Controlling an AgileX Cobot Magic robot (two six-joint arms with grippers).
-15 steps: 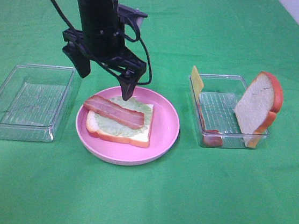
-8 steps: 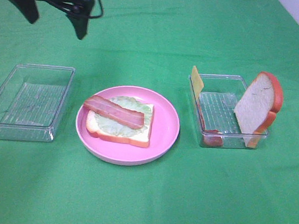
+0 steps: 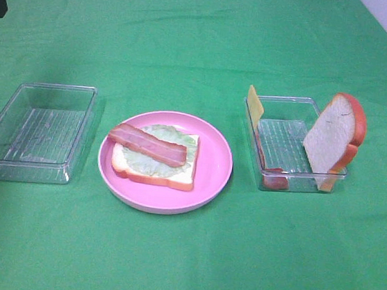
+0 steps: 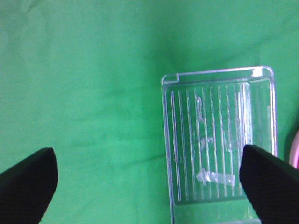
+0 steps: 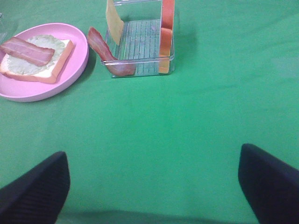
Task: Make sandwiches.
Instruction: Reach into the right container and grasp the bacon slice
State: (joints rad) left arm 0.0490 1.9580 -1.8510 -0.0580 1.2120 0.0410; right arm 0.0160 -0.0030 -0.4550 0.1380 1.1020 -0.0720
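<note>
Sandwich so far: bottom bread slice (image 3: 153, 166) lies flat on the pink plate (image 3: 213, 167) at counter centre, with the lettuce leaf (image 3: 152, 156) on it and a bacon strip (image 3: 147, 145) laid across the top.
Step in hand: by my judgement, filling is half done; cheese and the top slice remain.
Next move: likely lift the cheese square (image 3: 254, 106) from the right tray (image 3: 282, 149), at 3 o'clock of the plate; it stands on edge against the wall, so a thin-edge pinch.
Second bread slice (image 3: 333, 140): leans upright at the tray's far side.
Spare bacon (image 5: 103, 52): curls over the tray wall.
Materials: glossy moulded toy food; ribbed clear plastic; smooth pink rim.
Left tray (image 3: 36, 130): at 9 o'clock, clear.
Left end effector (image 4: 148, 176): spread wide, carrying nothing.
Right end effector (image 5: 154, 183): spread wide, carrying nothing.
Counter (image 3: 180, 262): green cloth.
</note>
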